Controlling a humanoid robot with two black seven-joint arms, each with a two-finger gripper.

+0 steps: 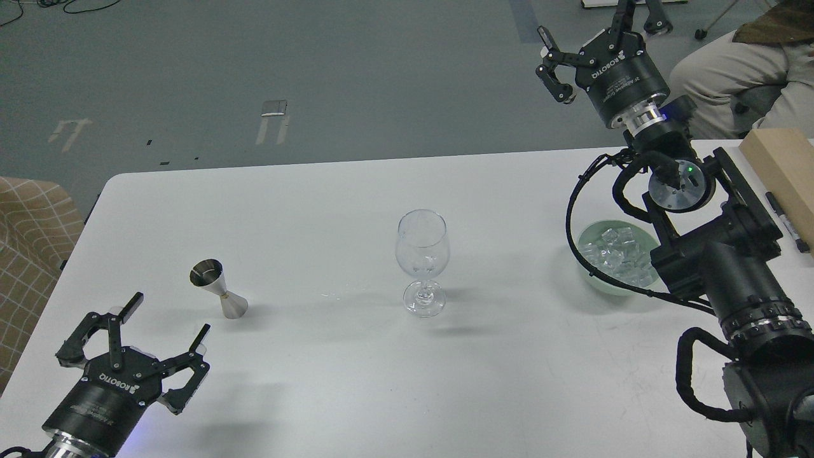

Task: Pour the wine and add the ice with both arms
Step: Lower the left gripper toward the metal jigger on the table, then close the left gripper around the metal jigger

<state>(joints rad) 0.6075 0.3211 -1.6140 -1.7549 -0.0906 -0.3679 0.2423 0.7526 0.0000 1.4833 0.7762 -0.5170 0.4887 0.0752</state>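
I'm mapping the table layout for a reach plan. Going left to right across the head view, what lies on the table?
Jigger → wine glass → bowl of ice → pen. The wooden block at the far right overlaps the pen's span, so it is left out.

Lab: taped grey floor [273,117], loose cables [60,6], white table [318,369].

One head view looks forward and down over the white table [356,210].
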